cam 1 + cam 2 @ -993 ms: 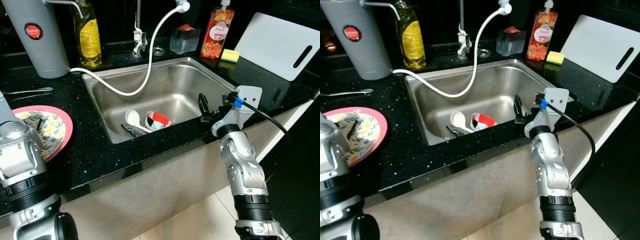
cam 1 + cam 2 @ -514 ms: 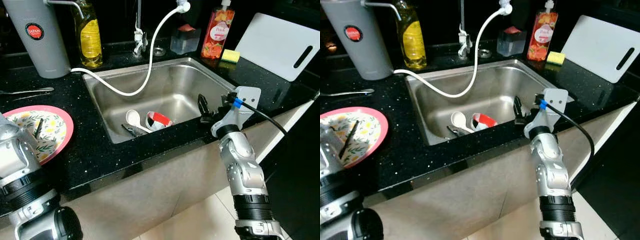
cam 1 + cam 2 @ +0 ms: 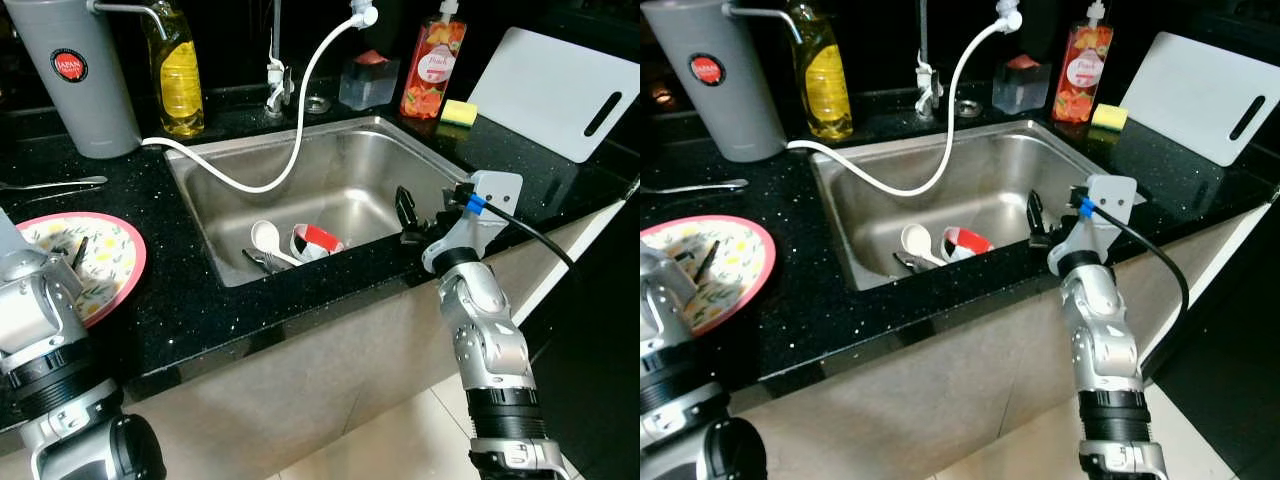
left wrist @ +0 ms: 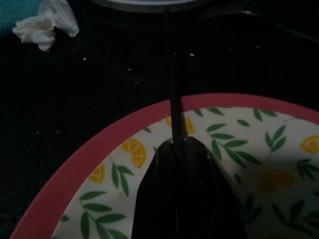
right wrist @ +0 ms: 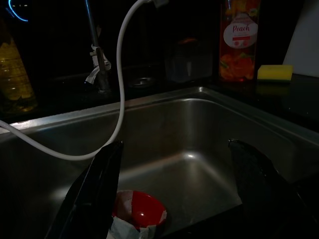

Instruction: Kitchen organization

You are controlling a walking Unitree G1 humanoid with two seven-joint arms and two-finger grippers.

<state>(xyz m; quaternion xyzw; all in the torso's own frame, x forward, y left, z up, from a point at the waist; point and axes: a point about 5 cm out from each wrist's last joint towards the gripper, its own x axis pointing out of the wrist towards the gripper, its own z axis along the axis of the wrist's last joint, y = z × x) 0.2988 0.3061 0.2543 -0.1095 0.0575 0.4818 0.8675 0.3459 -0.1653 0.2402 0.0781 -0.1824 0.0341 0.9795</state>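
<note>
At the left edge of the bench I have the left gripper (image 4: 175,149) over the plate (image 3: 122,262), its fingers pressed together on a thin dark stick (image 4: 174,107) that I take for a chopstick. Further along, the sink (image 3: 415,150) holds a white spoon (image 3: 266,238), a red cup (image 3: 317,241) and some cutlery at its front edge, so I judge the clearing barely begun. My right gripper (image 5: 174,184) hovers at the sink's front right corner, fingers spread wide and empty, the cup off to its left. Soap bottles and a cutting board (image 3: 560,90) stand along the back.
</note>
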